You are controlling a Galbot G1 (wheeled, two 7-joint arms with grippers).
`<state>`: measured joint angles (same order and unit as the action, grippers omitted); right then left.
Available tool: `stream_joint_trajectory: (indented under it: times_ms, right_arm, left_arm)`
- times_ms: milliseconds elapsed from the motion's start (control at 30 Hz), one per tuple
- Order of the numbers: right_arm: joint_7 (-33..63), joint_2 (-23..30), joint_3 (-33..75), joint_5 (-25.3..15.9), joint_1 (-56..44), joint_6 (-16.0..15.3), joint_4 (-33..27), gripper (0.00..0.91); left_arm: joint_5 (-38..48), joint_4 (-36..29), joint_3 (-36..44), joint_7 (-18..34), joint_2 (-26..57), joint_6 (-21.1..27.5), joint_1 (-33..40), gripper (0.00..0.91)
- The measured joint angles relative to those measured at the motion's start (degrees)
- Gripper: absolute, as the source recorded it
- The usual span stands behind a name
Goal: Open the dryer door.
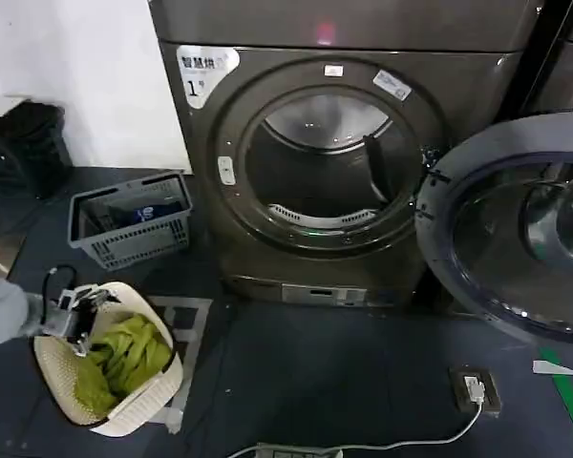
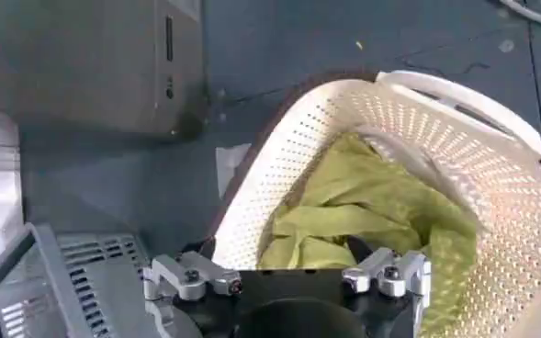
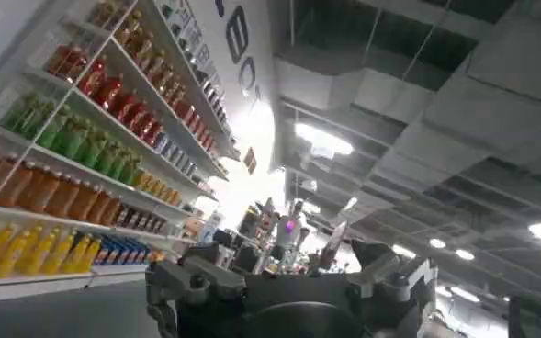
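**Chrome-ringed dryer door swung wide open**

Head view: the dryer door (image 1: 516, 229) is seen hanging open, right of the drum.

Left wrist: left hand (image 2: 288, 276) is held fingers apart over the white basket (image 2: 490, 138) of green cloth (image 2: 362, 220).

Right wrist: right hand (image 3: 293, 276) is pointed ceilingward, fingers spread.

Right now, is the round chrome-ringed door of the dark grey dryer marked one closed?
No, the round chrome-ringed dryer door is swung wide open to the right, leaving the drum opening exposed.
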<state>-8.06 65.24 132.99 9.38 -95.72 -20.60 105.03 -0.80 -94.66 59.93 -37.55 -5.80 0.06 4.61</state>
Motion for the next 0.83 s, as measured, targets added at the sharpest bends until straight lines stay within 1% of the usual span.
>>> stream_joint_trajectory:
  times_ms: [400, 833]
  right_arm:
    - [-0.3, -0.2, 0.2, -0.5, 0.1, -0.3, 0.1, 0.907]
    - [-0.4, 0.4, -0.3, -0.5, 0.0, -0.3, 0.2, 0.907]
  left_arm:
    - [-1.2, 1.0, -0.2, 0.1, 0.7, -1.6, 0.2, 0.907]
    - [-3.0, 0.3, -0.3, -1.9, 1.6, -2.6, -0.8, 0.907]
